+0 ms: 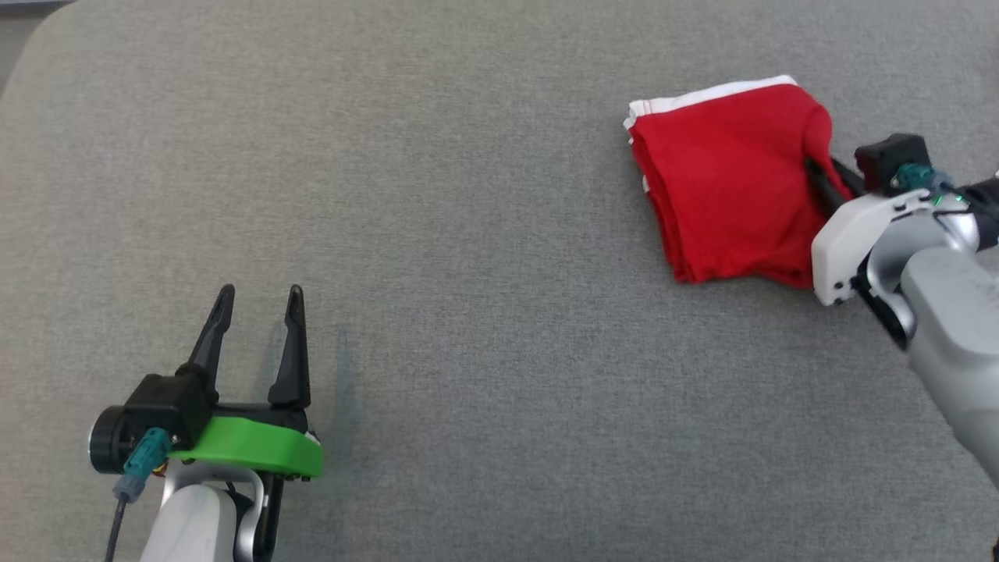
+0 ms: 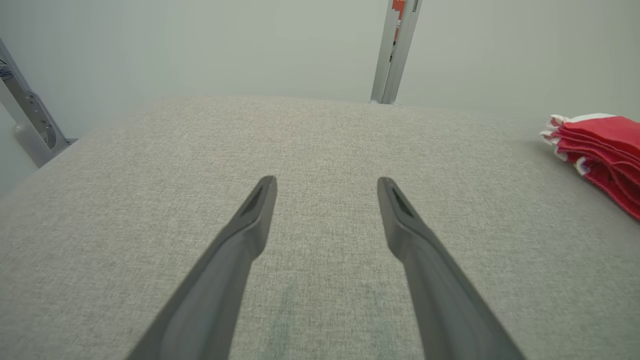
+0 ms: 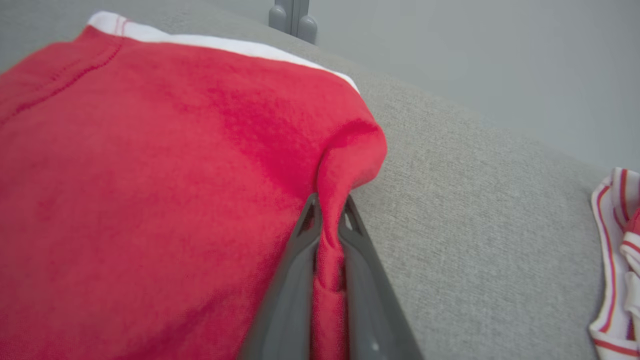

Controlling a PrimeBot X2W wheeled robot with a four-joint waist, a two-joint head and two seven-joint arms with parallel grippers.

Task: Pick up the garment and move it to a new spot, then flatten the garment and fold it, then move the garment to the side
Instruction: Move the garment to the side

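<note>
Garment pinched by right gripper; left gripper spread.

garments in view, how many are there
2. A folded red garment lies at the right of the grey surface, its edge pinched by the right gripper. A red-and-white striped one sits at the right wrist view's right edge, mostly cut off.

No readable text, labels, brands, numbers or signs anywhere.
</note>
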